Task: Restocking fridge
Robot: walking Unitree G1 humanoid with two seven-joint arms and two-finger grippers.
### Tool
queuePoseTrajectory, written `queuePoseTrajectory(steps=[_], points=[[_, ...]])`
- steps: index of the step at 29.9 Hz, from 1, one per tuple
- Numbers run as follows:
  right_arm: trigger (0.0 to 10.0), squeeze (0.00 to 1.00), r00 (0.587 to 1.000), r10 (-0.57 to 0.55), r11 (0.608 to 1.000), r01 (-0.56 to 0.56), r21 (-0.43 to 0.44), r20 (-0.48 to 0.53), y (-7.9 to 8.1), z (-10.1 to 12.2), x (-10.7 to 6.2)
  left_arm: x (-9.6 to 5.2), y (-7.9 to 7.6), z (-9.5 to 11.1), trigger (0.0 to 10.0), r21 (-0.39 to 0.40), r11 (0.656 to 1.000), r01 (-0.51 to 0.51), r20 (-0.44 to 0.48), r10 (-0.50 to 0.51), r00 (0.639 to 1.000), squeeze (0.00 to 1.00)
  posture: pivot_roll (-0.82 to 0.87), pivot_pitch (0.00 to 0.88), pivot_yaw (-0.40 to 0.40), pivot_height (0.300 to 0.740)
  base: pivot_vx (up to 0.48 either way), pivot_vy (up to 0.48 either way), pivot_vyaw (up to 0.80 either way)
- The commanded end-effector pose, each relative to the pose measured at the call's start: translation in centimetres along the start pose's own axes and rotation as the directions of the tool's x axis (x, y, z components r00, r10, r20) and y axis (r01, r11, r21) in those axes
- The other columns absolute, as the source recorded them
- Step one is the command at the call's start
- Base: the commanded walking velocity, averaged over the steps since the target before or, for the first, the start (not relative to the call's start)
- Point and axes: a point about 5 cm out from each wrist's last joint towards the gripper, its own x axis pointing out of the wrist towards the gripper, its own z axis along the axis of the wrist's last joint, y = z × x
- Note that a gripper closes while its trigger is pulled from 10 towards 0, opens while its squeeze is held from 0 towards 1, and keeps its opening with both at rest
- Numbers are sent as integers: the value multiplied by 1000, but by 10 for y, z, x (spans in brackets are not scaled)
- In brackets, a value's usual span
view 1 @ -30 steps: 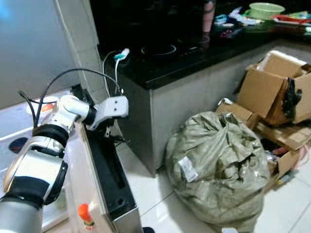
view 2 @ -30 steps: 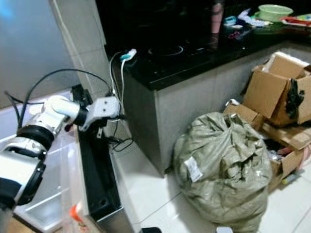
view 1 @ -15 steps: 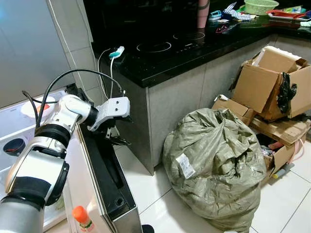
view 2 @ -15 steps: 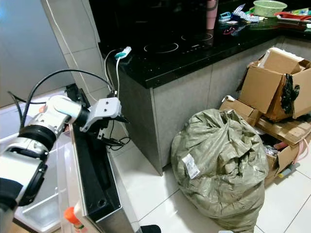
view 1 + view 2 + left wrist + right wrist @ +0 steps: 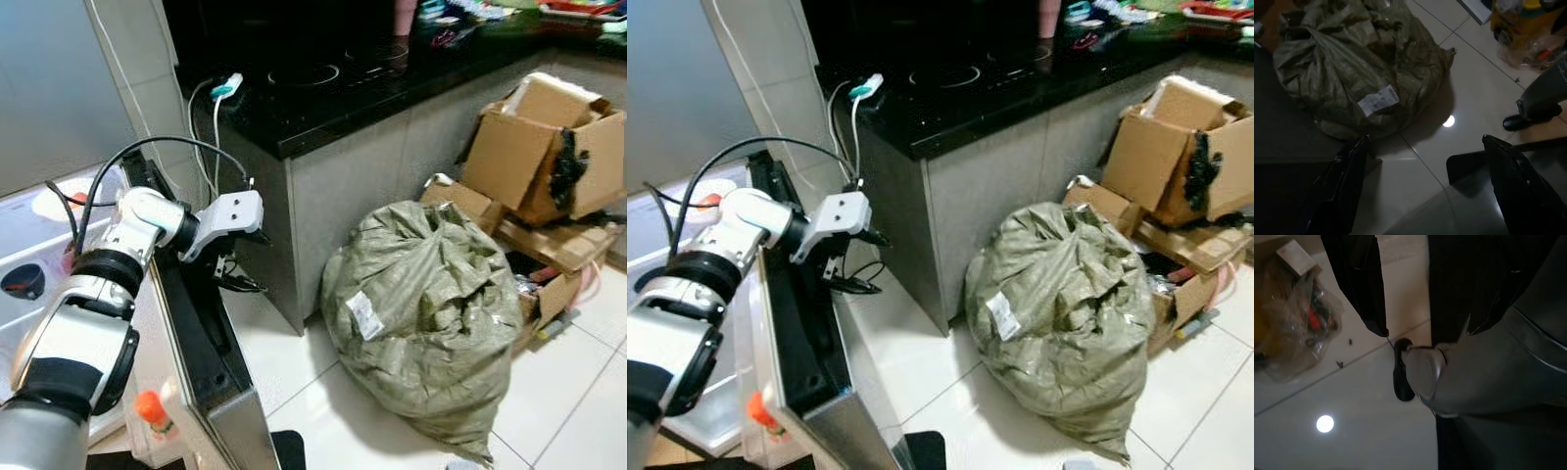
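White floor tiles (image 5: 294, 367) lie between fridge door (image 5: 201, 343) edge, beside spread-fingered left gripper (image 5: 235, 277), and sack (image 5: 421, 313).

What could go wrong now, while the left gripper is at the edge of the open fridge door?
1. The left gripper, jaws open, hangs beside the fridge door edge; the dangling white cable is close and might snag.
2. The orange-capped bottle in the door shelf could tip if the door swings hard.
3. The large green sack on the floor may block walking.
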Motion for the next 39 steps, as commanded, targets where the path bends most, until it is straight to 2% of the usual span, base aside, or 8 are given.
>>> queuePoseTrajectory(steps=[1,12,22,26,29,31,35,39], points=[[10000,0,1000,9,1000,-9,-4,-10,5,-4,1,1,3,7,10000,-15,1000,-9,67,10,998,0,-173,23,65,740,0,0,0],[10000,0,1000,13,1000,-13,-6,-10,5,-4,1,-5,15,26,10000,-11,997,-71,175,72,982,0,-176,20,65,740,0,0,0],[10000,0,1000,15,1000,-15,-6,-14,7,-6,1,-3,19,29,10000,-11,992,-127,188,127,974,0,-177,20,67,740,0,0,0],[10000,0,1000,18,1000,-18,-6,-15,7,-6,1,1,26,35,10000,-11,973,-231,218,228,949,0,-176,25,67,740,0,0,0],[10000,0,1000,17,1000,-17,-6,-18,7,-8,1,2,27,37,10000,-20,969,-245,233,243,942,0,-176,25,67,740,0,0,0],[10000,0,1000,20,1000,-20,-7,-20,7,-9,1,7,29,43,10000,-35,961,-274,297,271,916,0,-181,33,67,740,403,0,0],[10000,0,1000,19,1000,-20,-6,-22,7,-10,1,11,31,47,10000,-37,951,-308,316,304,899,0,-186,33,70,740,480,0,0],[10000,0,1000,19,1000,-19,-5,-22,8,-10,1,14,31,50,10000,-33,944,-328,336,319,886,0,-187,31,71,740,0,0,0]])
